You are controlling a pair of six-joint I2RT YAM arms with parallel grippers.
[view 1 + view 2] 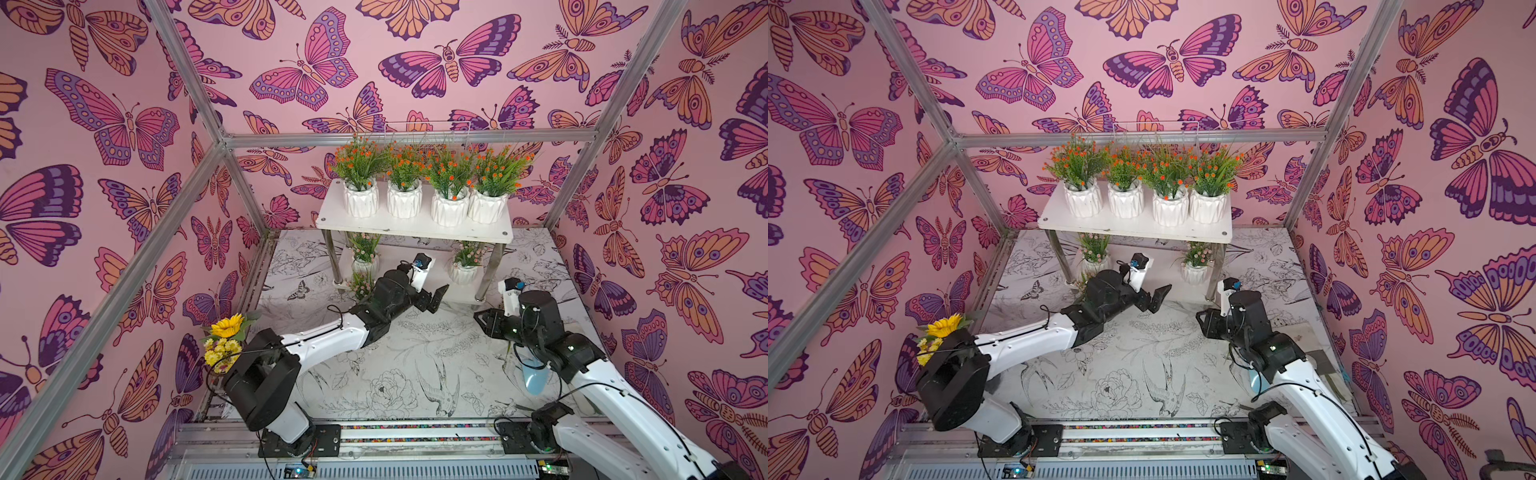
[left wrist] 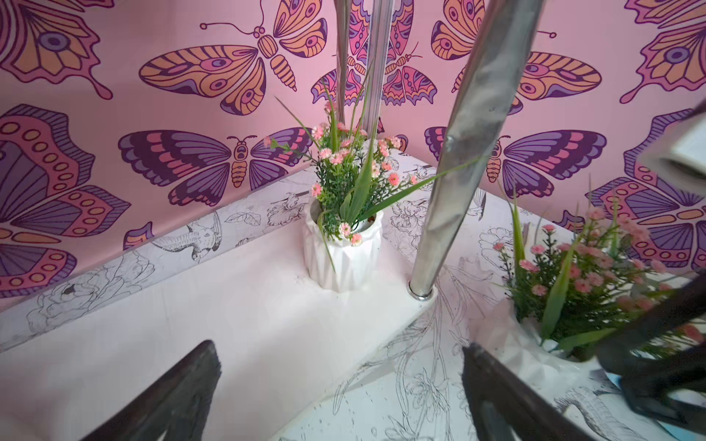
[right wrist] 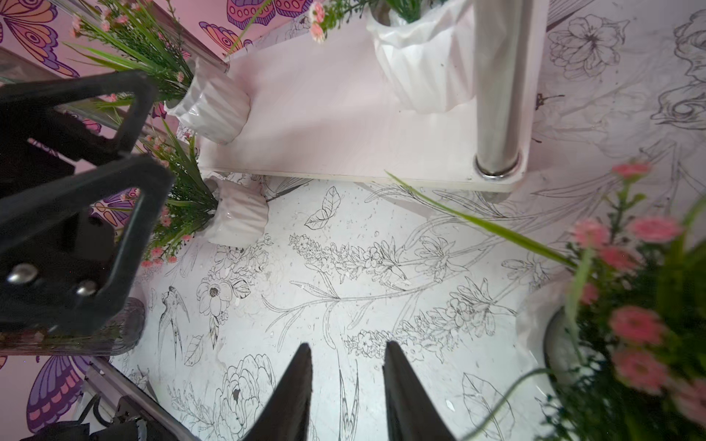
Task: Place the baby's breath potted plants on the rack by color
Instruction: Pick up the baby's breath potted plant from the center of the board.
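Closest, one pink plant (image 3: 626, 328) stands on the tabletop (image 3: 382, 275) just beside the right gripper (image 3: 347, 345); its jaws are narrow and hold nothing. Second pink plant (image 1: 360, 286): on the tabletop, at the front left leg of the rack (image 1: 411, 232). Lower shelf (image 3: 344, 114): left-end pink plant (image 1: 365, 257) and right-end pink plant (image 1: 464, 266). Top shelf (image 1: 1133, 227): row of four orange plants (image 1: 449, 178). Left gripper (image 1: 434, 299): before the lower shelf, jaws wide, empty. Sunflower bouquet (image 1: 224, 338): left tabletop edge.
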